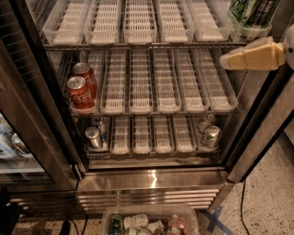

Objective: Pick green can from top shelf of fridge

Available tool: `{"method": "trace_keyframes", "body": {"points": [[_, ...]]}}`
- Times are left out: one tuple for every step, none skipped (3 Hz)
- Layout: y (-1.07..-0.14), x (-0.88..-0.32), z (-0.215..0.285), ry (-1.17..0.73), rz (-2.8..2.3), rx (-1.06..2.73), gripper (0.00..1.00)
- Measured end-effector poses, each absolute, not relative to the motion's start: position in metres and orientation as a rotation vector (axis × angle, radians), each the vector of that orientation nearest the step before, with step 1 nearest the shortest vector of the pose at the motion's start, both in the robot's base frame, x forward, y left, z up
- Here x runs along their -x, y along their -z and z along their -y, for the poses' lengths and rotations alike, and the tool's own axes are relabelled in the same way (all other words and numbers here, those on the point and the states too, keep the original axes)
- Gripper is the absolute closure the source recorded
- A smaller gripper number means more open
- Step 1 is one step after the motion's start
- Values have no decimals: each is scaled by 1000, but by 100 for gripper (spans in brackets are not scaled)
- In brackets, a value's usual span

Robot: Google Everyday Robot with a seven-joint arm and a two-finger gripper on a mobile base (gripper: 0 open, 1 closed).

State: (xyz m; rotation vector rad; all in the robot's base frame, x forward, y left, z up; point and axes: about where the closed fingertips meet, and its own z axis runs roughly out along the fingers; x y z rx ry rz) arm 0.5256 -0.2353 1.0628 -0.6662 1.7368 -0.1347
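Your gripper [251,56] enters from the right edge of the camera view, in its upper part. Only its pale cream-yellow forward section shows. It lies nearly horizontal, tapers toward the left, and its tip dips slightly downward. It hangs in the air with nothing visibly held. Behind it, at the very edge, a rounded grey part of your arm [290,39] is just visible. The rest of your arm is out of view.

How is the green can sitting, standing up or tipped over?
Standing up. The green can sits straight in the far-right tray of the top shelf, its lid out of view. The gripper hovers just below it.
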Motion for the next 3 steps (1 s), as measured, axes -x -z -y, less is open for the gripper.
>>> {"method": "trace_keyframes", "body": {"points": [[-1064, -540, 237, 123, -1723, 611, 0], [-1066, -553, 241, 105, -1706, 551, 4], [-1070, -566, 244, 86, -1680, 500, 11]]}}
